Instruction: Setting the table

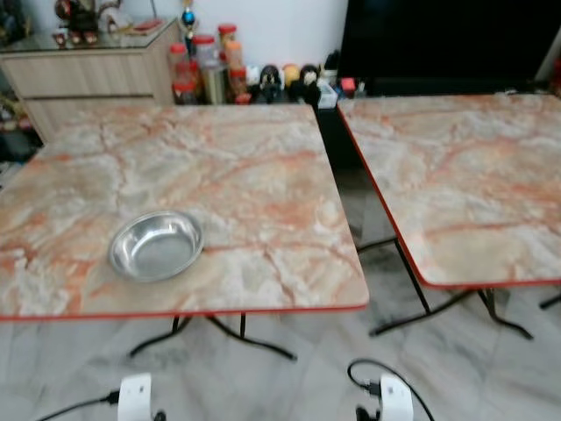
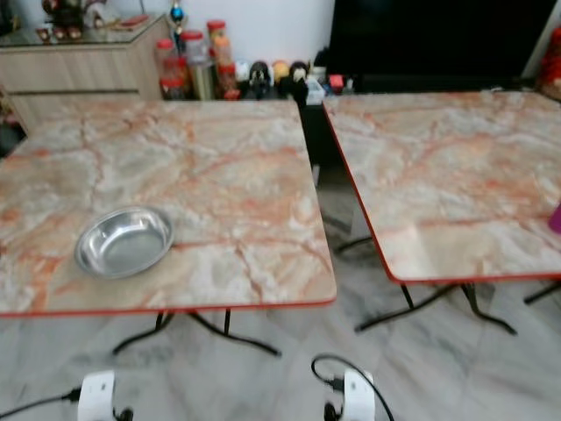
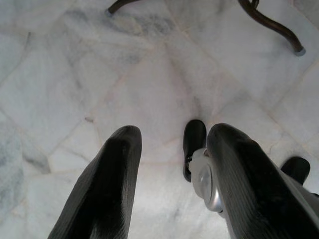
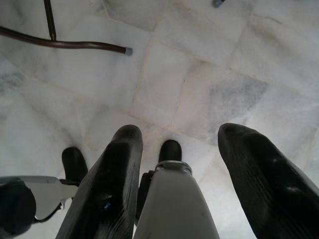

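Fingers of the left gripper (image 3: 172, 179) and right gripper (image 4: 179, 179) hang spread apart, empty, above the marble floor (image 4: 209, 74); steel bowl (image 1: 156, 245) rests near the table (image 1: 263, 184) front edge.

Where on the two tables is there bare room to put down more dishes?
On the left table, all the top beyond and right of the steel bowl is bare. The right table is bare but for a purple thing at the right. Crowded: the low stand behind, with jars beside the cabinet.
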Tool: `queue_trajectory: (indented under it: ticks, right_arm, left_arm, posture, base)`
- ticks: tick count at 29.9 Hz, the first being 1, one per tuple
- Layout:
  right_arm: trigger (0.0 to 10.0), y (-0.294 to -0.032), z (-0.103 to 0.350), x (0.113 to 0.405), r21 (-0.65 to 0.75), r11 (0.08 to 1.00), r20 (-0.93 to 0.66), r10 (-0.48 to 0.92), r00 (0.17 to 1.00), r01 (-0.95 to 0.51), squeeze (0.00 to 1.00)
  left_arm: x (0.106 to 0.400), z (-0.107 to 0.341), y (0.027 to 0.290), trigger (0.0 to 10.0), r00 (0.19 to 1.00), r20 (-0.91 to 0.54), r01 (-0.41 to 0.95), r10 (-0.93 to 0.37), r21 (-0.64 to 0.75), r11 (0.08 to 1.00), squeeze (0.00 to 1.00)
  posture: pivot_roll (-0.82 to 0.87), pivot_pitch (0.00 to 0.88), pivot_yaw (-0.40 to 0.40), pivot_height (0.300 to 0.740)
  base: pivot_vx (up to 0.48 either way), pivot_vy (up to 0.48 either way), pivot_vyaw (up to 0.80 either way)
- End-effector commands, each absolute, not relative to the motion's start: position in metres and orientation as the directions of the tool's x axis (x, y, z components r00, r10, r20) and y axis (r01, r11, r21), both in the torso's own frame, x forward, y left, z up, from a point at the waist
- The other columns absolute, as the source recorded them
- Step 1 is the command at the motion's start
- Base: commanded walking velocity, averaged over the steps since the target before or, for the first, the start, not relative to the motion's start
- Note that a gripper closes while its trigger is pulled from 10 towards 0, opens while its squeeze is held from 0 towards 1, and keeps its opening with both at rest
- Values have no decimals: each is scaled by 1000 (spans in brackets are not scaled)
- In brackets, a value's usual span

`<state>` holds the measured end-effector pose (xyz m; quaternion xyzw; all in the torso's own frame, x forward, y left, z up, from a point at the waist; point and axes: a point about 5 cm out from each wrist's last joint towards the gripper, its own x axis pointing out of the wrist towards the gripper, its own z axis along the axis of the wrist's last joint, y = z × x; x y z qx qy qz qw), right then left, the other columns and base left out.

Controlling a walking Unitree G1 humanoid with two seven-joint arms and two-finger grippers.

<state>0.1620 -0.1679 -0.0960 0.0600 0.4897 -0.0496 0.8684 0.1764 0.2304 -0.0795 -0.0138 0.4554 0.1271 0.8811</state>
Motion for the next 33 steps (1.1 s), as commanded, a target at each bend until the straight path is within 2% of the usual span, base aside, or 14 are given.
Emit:
queue_trajectory:
  ticks: [1, 7, 20, 33]
  right_arm:
    - [10000, -169, -94, 165, 59, 987, -846, -31, 532, 152, 0]
    - [10000, -168, -94, 166, 60, 988, -846, -25, 533, 142, 0]
    - [10000, -167, -93, 168, 68, 988, -846, -15, 533, 136, 0]
    - [10000, -168, -94, 167, 66, 991, -848, -5, 529, 116, 0]
  left_arm:
    - [178, -79, 231, 10000, 548, -809, -234, 213, 96, 968, 0]
    - [177, -79, 232, 10000, 545, -812, -225, 209, 98, 969, 0]
    - [176, -79, 235, 10000, 540, -812, -227, 222, 114, 967, 0]
    - [173, -80, 236, 10000, 539, -811, -233, 228, 117, 965, 0]
  posture:
    - [-51, 0, 2, 740]
    - [-70, 0, 10, 740]
    - [-4, 0, -3, 740]
    - [21, 0, -19, 740]
  base:
    - [0, 0, 0]
    - [0, 0, 0]
    - [0, 0, 0]
    - [0, -289, 0]
